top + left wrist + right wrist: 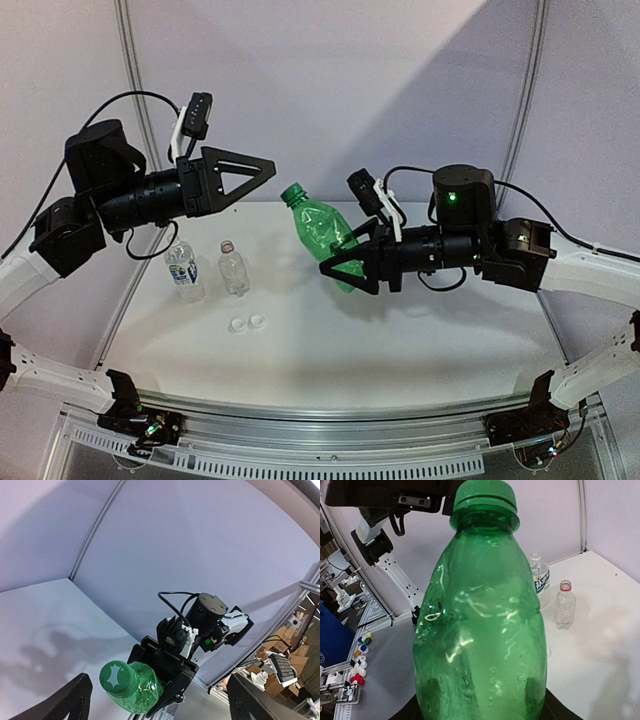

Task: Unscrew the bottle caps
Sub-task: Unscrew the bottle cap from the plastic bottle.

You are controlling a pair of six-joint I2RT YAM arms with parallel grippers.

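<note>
- The green round plastic screw cap [291, 193] is seated on the green plastic bottle [325, 235]. The bottle is held above the tabletop [400, 340], its long axis tilted up and leftward.
- The bottle's body is clamped by the right hand [345, 265].
- The left hand [262, 172] is spread wide and empty. It is placed just up-left of the cap, facing it almost end-on, and is judged the nearer for twisting.
</note>
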